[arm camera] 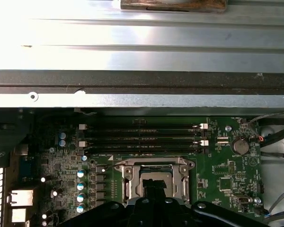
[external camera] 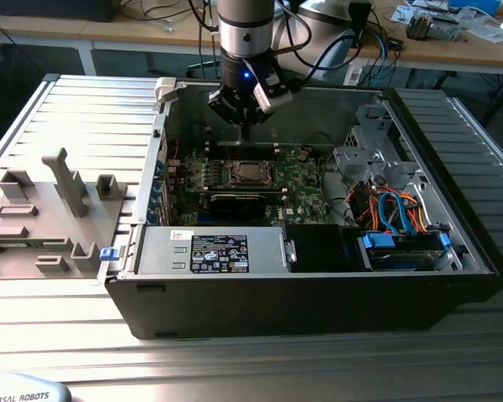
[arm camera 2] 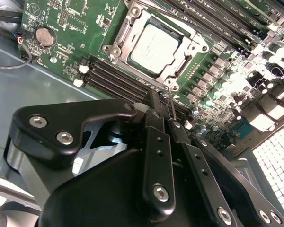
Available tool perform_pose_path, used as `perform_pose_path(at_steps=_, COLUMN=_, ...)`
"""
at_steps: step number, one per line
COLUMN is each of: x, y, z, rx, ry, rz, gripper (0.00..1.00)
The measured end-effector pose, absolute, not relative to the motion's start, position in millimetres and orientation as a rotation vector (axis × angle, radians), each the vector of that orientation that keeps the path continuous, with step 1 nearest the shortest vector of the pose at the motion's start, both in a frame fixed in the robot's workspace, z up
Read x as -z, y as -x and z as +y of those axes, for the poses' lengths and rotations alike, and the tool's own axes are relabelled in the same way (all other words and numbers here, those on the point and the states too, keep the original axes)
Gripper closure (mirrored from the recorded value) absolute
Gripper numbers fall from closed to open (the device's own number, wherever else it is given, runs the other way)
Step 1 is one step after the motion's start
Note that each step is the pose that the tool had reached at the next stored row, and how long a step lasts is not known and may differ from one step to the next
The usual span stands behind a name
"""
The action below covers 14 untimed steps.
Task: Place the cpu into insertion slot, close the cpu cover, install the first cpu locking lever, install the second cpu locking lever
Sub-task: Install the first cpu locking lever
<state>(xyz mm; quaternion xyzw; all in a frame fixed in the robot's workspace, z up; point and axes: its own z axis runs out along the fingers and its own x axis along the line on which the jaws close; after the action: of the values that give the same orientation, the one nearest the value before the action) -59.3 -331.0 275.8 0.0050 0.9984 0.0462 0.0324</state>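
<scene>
My black end effector (arm camera 2: 161,118), fingers pressed together and empty, hangs above the memory slots. The silvery-grey square cpu (arm camera 2: 155,48) already sits in the silver-rimmed insertion slot (arm camera 2: 132,21); only the levers seemingly remain.

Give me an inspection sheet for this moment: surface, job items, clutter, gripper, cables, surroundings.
Surface: ribbed metal table carrying an open computer case.
Job items: cpu sits in the insertion slot; the cpu cover frames it, lying flat.
Clutter: grey fixture blocks on the exterior view's left of the case.
Gripper: gripper above the board beside the memory slots, fingers together, nothing seen between them.
Cables: orange and blue bundle inside the case; loose leads on the bench behind.
Surroundings: wooden bench with assorted equipment.
</scene>
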Motion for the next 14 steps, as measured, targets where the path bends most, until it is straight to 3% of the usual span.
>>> perform_pose_path(at_steps=14, x=-275.8, y=65.2, z=-330.9, rx=-0.142, ry=-0.016, rz=3.073, gripper=0.89)
